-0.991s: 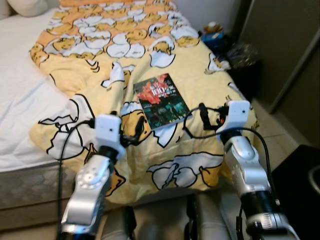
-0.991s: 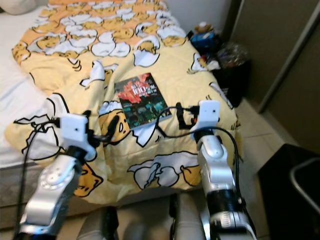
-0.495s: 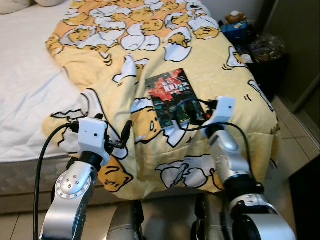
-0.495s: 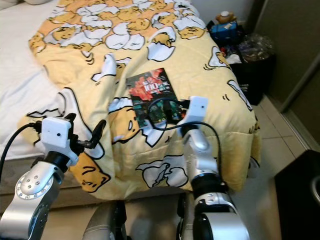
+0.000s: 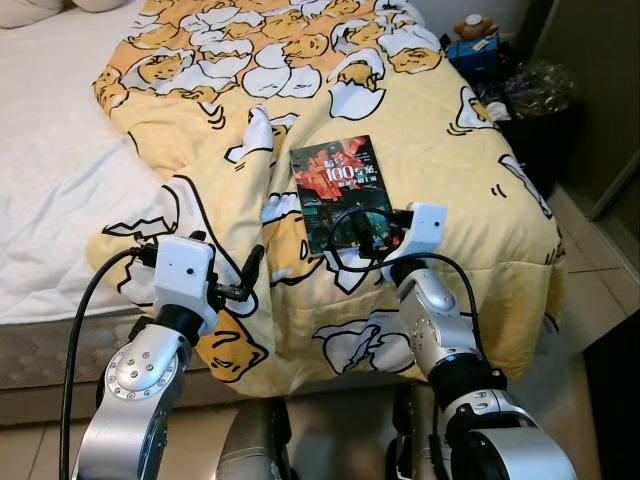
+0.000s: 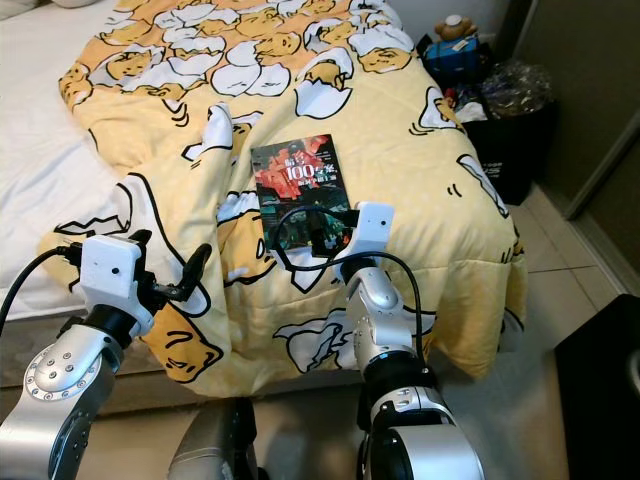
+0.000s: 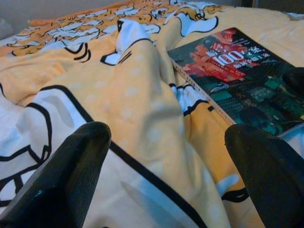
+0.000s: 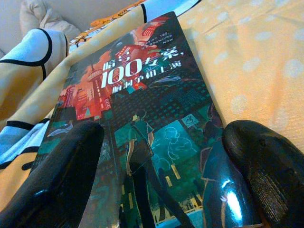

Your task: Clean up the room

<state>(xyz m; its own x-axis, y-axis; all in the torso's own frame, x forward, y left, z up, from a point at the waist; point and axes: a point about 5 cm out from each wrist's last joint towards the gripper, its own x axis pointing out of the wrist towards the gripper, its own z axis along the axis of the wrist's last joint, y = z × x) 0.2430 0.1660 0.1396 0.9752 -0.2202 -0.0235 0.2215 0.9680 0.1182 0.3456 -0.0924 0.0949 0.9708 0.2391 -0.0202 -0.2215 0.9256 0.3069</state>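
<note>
A book (image 5: 340,185) with a dark red and teal cover lies flat on the yellow egg-print blanket (image 5: 430,120) on the bed. My right gripper (image 5: 362,232) is open at the book's near end, its black fingers (image 8: 71,156) spread low over the cover (image 8: 142,109). My left gripper (image 5: 252,268) is open too, hovering over a raised blanket fold (image 7: 142,95) to the left of the book (image 7: 237,76). Nothing sits between either pair of fingers.
White mattress sheet (image 5: 50,190) lies bare on the left. Past the bed's right side stand a dark bin with clutter (image 5: 535,100), a blue box and a small teddy bear (image 5: 472,25). A dark door (image 5: 600,90) and tiled floor (image 5: 590,270) are at right.
The camera has tipped and shifted over the second. My right gripper has moved left and forward onto the book's near end. The left arm has barely moved in the last half second.
</note>
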